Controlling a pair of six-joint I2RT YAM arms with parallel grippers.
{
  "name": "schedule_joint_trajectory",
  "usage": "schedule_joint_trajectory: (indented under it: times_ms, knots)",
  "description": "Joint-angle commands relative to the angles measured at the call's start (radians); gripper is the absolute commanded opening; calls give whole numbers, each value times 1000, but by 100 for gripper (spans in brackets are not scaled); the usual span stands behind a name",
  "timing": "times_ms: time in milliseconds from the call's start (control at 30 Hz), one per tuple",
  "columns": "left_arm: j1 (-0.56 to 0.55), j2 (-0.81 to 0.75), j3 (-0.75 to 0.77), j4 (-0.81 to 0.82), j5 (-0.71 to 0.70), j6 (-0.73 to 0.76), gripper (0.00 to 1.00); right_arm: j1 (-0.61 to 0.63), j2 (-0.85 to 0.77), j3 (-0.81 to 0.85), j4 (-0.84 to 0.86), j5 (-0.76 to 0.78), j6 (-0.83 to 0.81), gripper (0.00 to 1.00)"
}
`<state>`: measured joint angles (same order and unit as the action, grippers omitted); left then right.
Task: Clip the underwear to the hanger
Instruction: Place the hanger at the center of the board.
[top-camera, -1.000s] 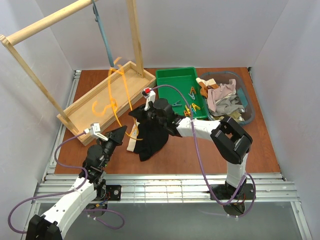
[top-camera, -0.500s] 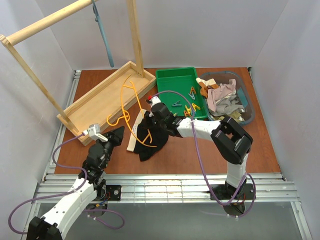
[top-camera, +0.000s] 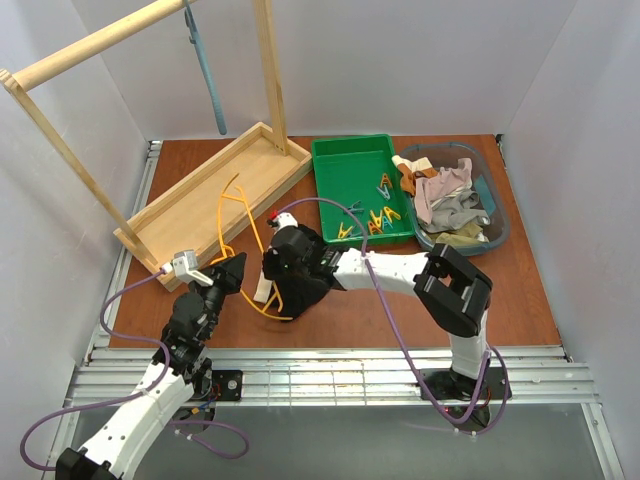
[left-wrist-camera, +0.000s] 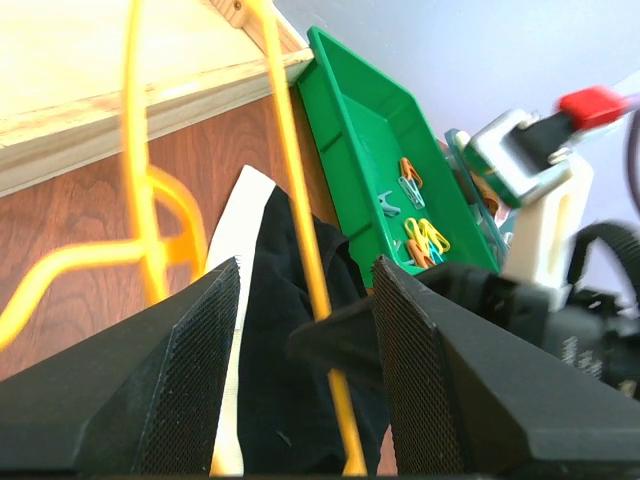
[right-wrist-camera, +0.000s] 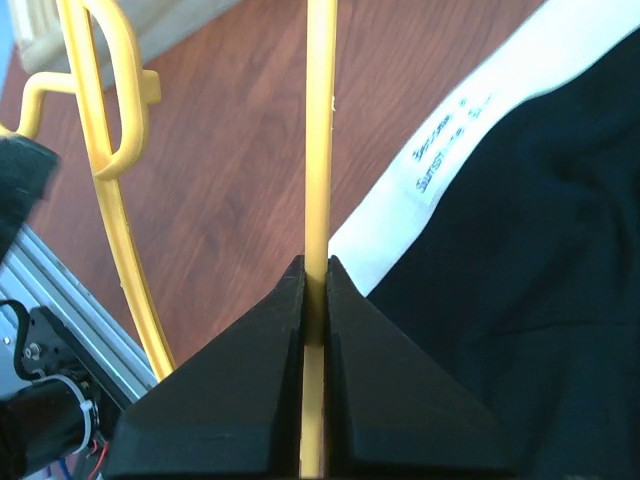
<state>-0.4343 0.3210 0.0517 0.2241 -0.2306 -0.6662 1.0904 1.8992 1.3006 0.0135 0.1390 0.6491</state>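
The yellow hanger (top-camera: 243, 245) lies tilted across the near left of the table, its lower bar over the underwear (top-camera: 303, 292). The underwear is black, and its white waistband (top-camera: 262, 288) faces left. My right gripper (top-camera: 276, 268) is shut on the hanger's thin bar (right-wrist-camera: 320, 130), right at the waistband's edge (right-wrist-camera: 470, 140). My left gripper (top-camera: 232, 268) stands open over the hanger and touches nothing. In the left wrist view the bar (left-wrist-camera: 300, 230) and the black cloth (left-wrist-camera: 265, 340) show between the open fingers (left-wrist-camera: 200, 370).
A wooden rack base (top-camera: 180, 215) sits at the back left, with a grey-blue hanger (top-camera: 208, 80) hanging from its rod. A green tray (top-camera: 350, 160) holds several clips. A grey basin (top-camera: 492, 235) holds a clothes pile at the back right.
My right gripper has carried the hanger down and toward the near left, over the underwear. My left gripper's jaws have stayed open and in place.
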Motion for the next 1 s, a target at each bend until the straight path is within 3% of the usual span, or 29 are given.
schedule_joint_trajectory:
  times_ms: [0,400,433,467,567,667,767,967]
  knots:
    - [-1,7,33,-31,8,13,48,14,40,-11,2,-16,70,1]
    - [-3,50,43,-28,13,20,49,45,115,-7,2,-55,69,2]
    - [-3,52,43,-28,13,22,49,45,115,-6,2,-55,63,5]
    - [-3,56,43,-26,16,22,49,45,116,-1,2,-58,54,17]
    - [-4,67,45,-20,16,28,50,49,112,5,3,-78,21,37]
    - [-3,85,45,-2,19,37,52,57,87,3,3,-65,-25,52]
    - [-3,116,56,12,20,50,54,63,32,-29,3,-16,-67,59]
    - [-7,144,76,60,-30,86,56,68,-178,-211,114,123,-202,60]
